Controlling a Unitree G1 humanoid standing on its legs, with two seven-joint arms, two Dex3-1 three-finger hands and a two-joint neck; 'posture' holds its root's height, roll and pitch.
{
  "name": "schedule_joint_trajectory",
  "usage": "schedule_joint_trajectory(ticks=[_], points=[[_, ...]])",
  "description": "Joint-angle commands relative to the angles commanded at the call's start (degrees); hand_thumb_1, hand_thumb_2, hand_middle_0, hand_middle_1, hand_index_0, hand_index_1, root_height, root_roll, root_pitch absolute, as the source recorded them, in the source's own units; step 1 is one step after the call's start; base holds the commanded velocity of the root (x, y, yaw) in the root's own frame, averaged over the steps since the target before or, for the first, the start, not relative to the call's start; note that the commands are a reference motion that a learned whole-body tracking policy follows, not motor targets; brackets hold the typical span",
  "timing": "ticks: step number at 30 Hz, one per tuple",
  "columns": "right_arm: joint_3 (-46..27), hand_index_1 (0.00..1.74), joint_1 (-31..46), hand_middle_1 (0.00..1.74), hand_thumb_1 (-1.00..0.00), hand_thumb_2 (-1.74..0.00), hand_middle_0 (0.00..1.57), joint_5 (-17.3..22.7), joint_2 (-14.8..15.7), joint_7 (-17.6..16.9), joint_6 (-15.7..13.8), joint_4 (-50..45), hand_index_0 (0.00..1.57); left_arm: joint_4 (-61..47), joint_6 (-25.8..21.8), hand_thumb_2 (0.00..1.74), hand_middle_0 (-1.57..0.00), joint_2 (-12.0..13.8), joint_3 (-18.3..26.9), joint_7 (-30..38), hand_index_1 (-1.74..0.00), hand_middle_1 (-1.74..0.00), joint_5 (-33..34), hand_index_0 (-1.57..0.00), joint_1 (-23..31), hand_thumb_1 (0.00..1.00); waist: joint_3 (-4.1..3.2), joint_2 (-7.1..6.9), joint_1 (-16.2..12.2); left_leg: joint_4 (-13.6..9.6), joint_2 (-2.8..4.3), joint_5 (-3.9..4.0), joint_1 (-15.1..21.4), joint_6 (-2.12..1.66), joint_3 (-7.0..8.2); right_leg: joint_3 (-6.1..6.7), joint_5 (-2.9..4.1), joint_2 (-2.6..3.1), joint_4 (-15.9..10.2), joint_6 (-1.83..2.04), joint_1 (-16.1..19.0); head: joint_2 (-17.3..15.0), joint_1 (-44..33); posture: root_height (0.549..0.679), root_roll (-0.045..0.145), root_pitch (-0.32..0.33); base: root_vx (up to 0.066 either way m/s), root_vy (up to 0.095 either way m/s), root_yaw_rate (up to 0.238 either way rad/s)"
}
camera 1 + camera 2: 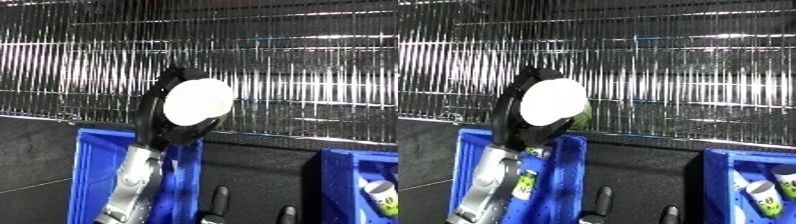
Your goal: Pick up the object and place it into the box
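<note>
My left hand [156, 119] is raised in the middle of the view, shut on a small cup-like object [197, 101] whose round white end faces the camera; a green label shows at its side [582, 118]. It hangs above the far right part of a blue bin [89, 165] at the lower left, which holds similar green-and-white cups [525, 185]. My left forearm [131, 185] rises over that bin. Black fingertips of my right hand [218, 199] poke up straight at the bottom edge, holding nothing.
A second blue bin [721, 175] at the lower right holds similar white and green cups [762, 193]. A shiny wire mesh fence [293, 75] fills the upper half behind the black table [258, 165].
</note>
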Motion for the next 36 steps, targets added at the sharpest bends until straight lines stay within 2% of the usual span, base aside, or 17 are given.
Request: schedule_joint_trajectory(ticks=[9, 14, 18, 23, 26, 31, 36], points=[[-3.9, 0.00, 3.3, 0.00, 0.00, 0.00, 0.00, 1.0, -0.8, 0.3, -1.7, 2.5, 0.00, -14.7, -3.0, 1.74, -1.57, 3.0, 5.8, 0.9, -1.74, -1.74, 0.9, -1.57, 12.1, 1.00, 0.00, 2.82, 3.7, 0.3, -1.94, -0.46, 1.7, 0.26, -1.24, -1.66, -1.05, -1.42, 0.3, -0.53, 2.5, -0.5, 1.1, 0.639, 0.033, 0.111, -0.013, -0.020, 0.167], [-5.9, 0.00, 5.4, 0.00, 0.00, 0.00, 0.00, 1.7, -1.2, 1.2, -2.6, 3.4, 0.00, -17.7, -7.3, 1.74, -1.57, 3.4, 9.7, 3.5, -1.74, -1.74, 1.7, -1.57, 17.8, 1.00, 0.00, 3.53, 5.5, -0.2, -2.80, -0.25, 2.9, 0.24, -2.04, -2.71, -1.93, -1.91, 0.4, -0.86, 4.2, -0.7, -1.9, 0.640, 0.038, 0.096, -0.004, -0.018, 0.134], [-7.0, 0.00, 6.5, 0.00, 0.00, 0.00, 0.00, 2.1, -1.2, 2.0, -3.4, 4.7, 0.00, -16.2, -11.3, 1.74, -1.57, 3.1, 13.4, 7.0, -1.74, -1.74, -0.3, -1.57, 21.0, 1.00, 0.00, 3.70, 6.6, -0.9, -3.17, 0.13, 3.7, 0.17, -2.49, -3.50, -2.47, -2.25, 0.2, -1.12, 5.5, -1.2, -5.9, 0.641, 0.042, 0.086, 0.004, -0.010, 0.114], [-8.0, 0.00, 7.7, 0.00, 0.00, 0.00, 0.00, 2.2, -0.8, 2.9, -3.8, 5.7, 0.00, -9.8, -18.2, 1.74, -1.57, 2.6, 18.8, 15.7, -1.74, -1.74, 0.7, -1.57, 23.4, 1.00, 0.00, 3.11, 7.6, -1.9, -3.11, 0.80, 4.4, -0.03, -3.07, -4.30, -2.93, -2.42, -0.2, -1.39, 6.6, -1.8, -11.1, 0.642, 0.042, 0.080, 0.006, -0.017, 0.084], [-7.6, 0.00, 8.0, 0.00, 0.00, 0.00, 0.00, 2.5, -0.6, 3.0, -3.8, 6.2, 0.00, -4.4, -19.3, 1.74, -1.57, 2.1, 20.8, 18.7, -1.74, -1.74, 1.4, -1.57, 24.3, 1.00, 0.00, 2.70, 7.8, -2.3, -3.03, 1.06, 4.5, -0.10, -3.31, -4.44, -3.16, -2.26, -0.2, -1.52, 6.9, -2.4, -13.2, 0.642, 0.041, 0.079, -0.002, 0.000, 0.048], [-6.2, 0.00, 7.6, 0.00, 0.00, 0.00, 0.00, 2.6, -0.3, 3.1, -3.3, 7.2, 0.00, 5.5, -15.3, 1.74, -1.57, 2.3, 21.6, 19.4, -1.74, -1.74, 0.0, -1.57, 24.6, 1.00, 0.00, 1.71, 7.9, -2.9, -2.61, 1.49, 4.5, -0.20, -3.35, -4.40, -3.77, -1.70, -0.1, -1.88, 7.1, -4.2, -17.9, 0.641, 0.038, 0.079, -0.010, 0.016, 0.047], [-5.3, 0.00, 7.9, 0.00, 0.00, 0.00, 0.00, 2.1, -0.1, 4.7, -3.2, 8.3, 0.00, 16.2, -8.6, 1.74, -1.57, 2.9, 23.0, 16.4, -1.74, -1.74, -3.4, -1.57, 23.6, 1.00, 0.00, -0.11, 7.3, -3.8, -1.63, 2.22, 4.6, -0.37, -3.31, -4.30, -4.22, -1.27, -0.1, -2.07, 7.4, -5.3, -21.7, 0.640, 0.033, 0.080, 0.000, 0.013, 0.035]])
